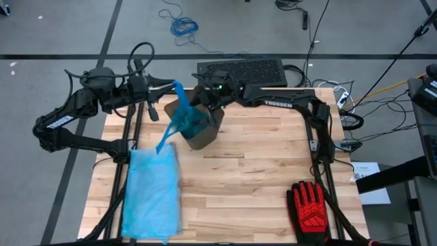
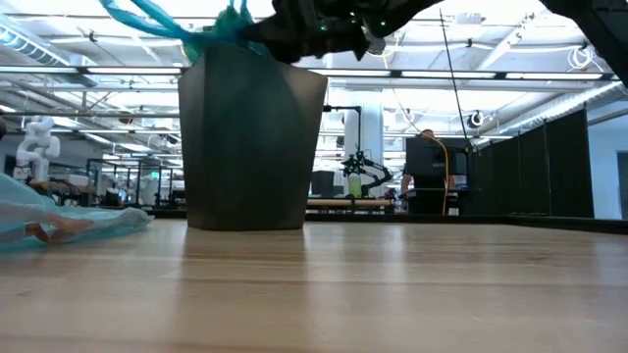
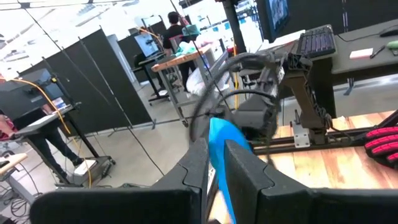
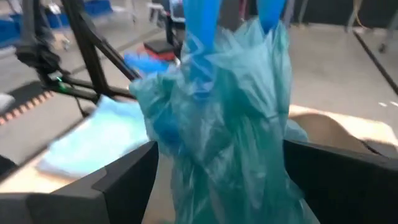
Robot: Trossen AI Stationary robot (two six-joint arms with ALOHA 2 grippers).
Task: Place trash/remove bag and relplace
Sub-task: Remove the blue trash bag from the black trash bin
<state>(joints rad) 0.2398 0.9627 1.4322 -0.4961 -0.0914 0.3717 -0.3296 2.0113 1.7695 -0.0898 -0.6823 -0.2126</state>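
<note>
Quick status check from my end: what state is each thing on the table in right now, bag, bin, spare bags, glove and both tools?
blue bag: gathered at the top, partly lifted out of the bin
bin: upright on the table
spare blue bags: lying flat
red glove: lying flat, untouched
left tool: closed on a strip of the blue bag
right tool: open, straddling the bag

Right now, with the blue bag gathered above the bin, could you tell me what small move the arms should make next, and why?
Probably lift: the left gripper pinches the blue bag by a strip, the right gripper stands open around its bunched top, and the bag sits inside the dark bin. Closing the right gripper, then raising, should free it.
</note>
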